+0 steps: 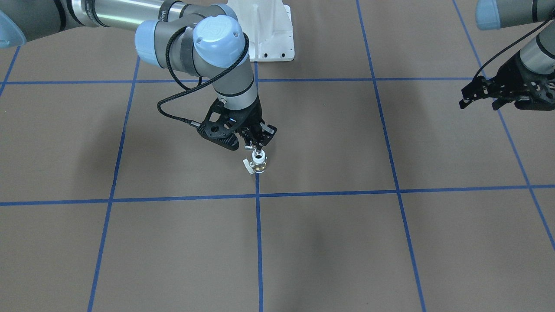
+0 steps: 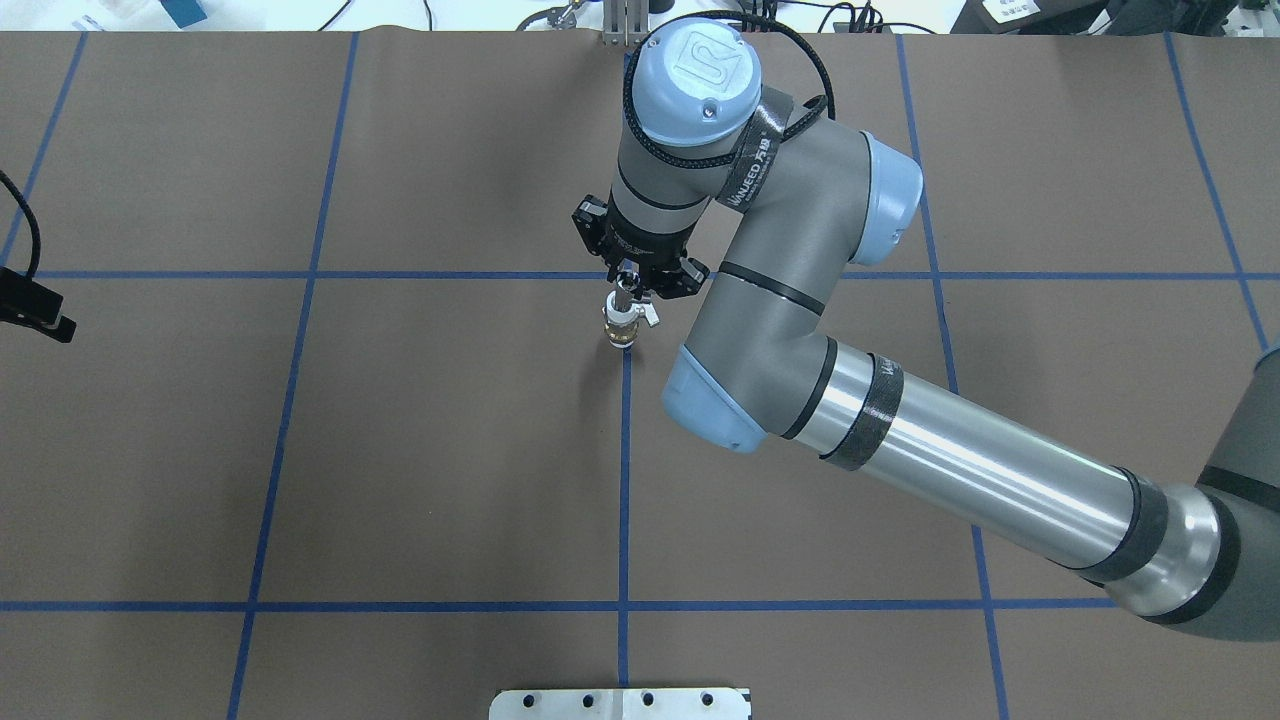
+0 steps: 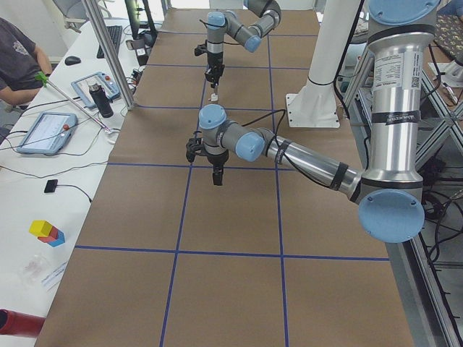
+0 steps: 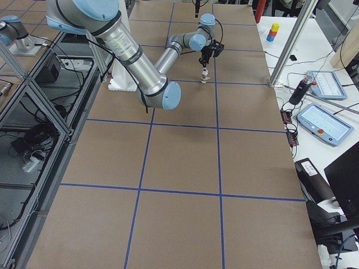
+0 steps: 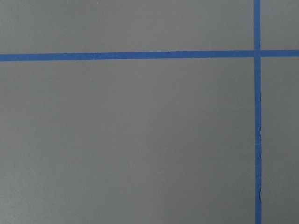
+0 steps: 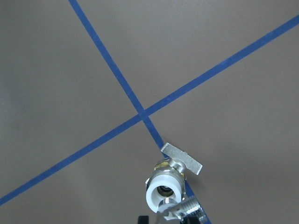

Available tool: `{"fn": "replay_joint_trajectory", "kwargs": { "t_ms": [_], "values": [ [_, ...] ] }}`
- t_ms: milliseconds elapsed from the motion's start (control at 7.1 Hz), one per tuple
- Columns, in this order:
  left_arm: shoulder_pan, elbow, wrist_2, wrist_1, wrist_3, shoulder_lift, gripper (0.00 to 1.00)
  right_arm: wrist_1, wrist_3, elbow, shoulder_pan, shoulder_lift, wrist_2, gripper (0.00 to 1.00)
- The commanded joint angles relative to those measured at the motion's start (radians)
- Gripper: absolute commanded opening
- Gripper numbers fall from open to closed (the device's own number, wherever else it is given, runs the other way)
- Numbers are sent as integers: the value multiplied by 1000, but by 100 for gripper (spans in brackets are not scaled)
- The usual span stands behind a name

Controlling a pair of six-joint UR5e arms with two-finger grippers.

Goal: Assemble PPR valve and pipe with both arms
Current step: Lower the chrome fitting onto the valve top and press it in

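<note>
Valve, PPR: small brass-coloured fitting with a white plastic ring-shaped end and a little pale side lever. We find it standing upright on the brown paper-covered table, ring end up and its bore open to the right wrist camera. It sits on a blue tape line, near a crossing of two such lines.

Pipe: tiny shiny chrome metal stub, threaded at one end. We see it directly over the valve's white ring, at the ring's mouth. We cannot tell whether it touches the ring or has entered it.

Right gripper: black, two-fingered, pointing down. Its fingers are drawn in to a narrow gap and clamp the pipe between their tips. The valve lies straight below those tips, and we see no finger touching it.

Left gripper: black, two-fingered, well apart from the valve and off to the table's side. Its fingers are spread and we see nothing between them. Its wrist camera shows only bare table and tape.

Pedestal: white, bolted, at the robot's side of the table.
</note>
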Motion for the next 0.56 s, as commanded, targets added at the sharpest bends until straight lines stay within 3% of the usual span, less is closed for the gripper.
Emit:
{"fn": "replay_joint_trajectory", "kwargs": {
  "t_ms": [0,423],
  "values": [
    [0,-3,0,0,-7,1,100,1,-1,0,0,0,-15,0],
    [0,-3,0,0,-7,1,100,3,-3,-20,0,11,-32,0]
  ]
}}
